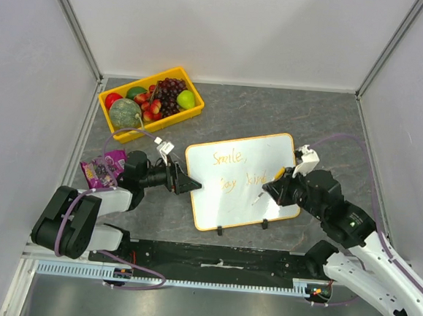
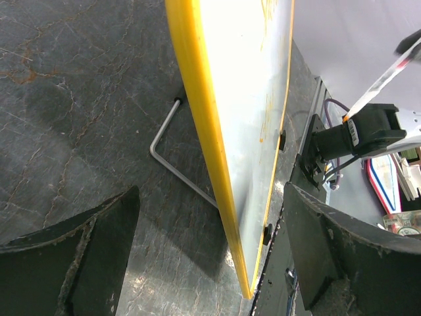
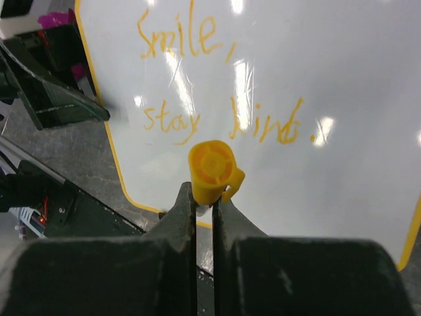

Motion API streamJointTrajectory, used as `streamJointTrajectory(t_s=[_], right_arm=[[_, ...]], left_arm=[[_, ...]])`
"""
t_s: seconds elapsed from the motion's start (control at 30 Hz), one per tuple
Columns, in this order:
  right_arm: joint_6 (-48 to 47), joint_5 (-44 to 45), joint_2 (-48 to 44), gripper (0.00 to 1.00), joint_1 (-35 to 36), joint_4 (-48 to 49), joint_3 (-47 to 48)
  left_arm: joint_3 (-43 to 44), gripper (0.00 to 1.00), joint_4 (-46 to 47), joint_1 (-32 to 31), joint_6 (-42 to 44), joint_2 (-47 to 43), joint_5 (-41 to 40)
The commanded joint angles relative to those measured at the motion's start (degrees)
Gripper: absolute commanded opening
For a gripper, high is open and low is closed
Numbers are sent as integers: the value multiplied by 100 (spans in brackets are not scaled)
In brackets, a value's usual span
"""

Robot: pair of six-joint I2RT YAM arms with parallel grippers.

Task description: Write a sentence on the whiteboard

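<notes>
The whiteboard [image 1: 226, 207] sits in the middle of the grey stone-patterned table [image 1: 331, 131], between the two arms. It leans back on a bent wire leg [image 2: 164, 155], and two small black feet [image 1: 220, 230] show along its near edge. Its rim is orange-yellow and its corners are rounded.

The sentence [image 3: 263, 126] is written on it in thin orange handwriting. "Smile," is on the upper line, and "stay kind" is below it, followed by a dot.

The left gripper [image 1: 189, 185] is at the board's left edge with its jaws spread wide. In the left wrist view the two dark fingers [image 2: 72, 260] straddle the yellow rim, one on each side. Neither appears to touch it, and it grips nothing.

The right gripper [image 3: 204, 194] reaches over the board's right part, below the word "kind". Its jaws are pinched almost together on an orange marker [image 3: 212, 171], whose round end faces the wrist camera. From above, the marker's pale barrel slants down toward the board's lower half. Whether the tip is touching the surface cannot be told from these views.

A yellow fruit crate [image 1: 159, 124] stands at the far left of the table, well apart from the board, holding dark grapes, strawberries, a green apple and other fruit. A purple packet [image 1: 102, 168] lies near the left arm, just beside its wrist.
</notes>
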Motion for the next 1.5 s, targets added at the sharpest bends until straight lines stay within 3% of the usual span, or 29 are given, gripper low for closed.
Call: streamJointTrajectory(t_s=[0.0, 0.3, 0.63, 0.77, 0.93, 1.07, 1.47], right_arm=[[-587, 638, 195, 0, -24, -22, 739], [-1352, 1342, 1004, 0, -85, -462, 1838], [-1879, 1202, 1610, 0, -699, -769, 2401], [-2003, 772, 1795, 0, -1261, -875, 2490], [-2099, -571, 1945, 0, -2289, -936, 2350], [-1950, -1127, 1875, 0, -2764, -893, 1955], [-1572, 85, 1286, 0, -3644, -796, 1769]], left_arm=[[44, 93, 67, -16, 251, -40, -7], [44, 93, 67, -16, 242, -40, -7], [79, 93, 67, -16, 233, 30, 37], [71, 93, 76, -16, 216, 39, 54], [79, 93, 94, -33, 216, 48, 54], [79, 93, 85, -16, 216, 48, 54], [71, 93, 129, -16, 189, 56, 81]])
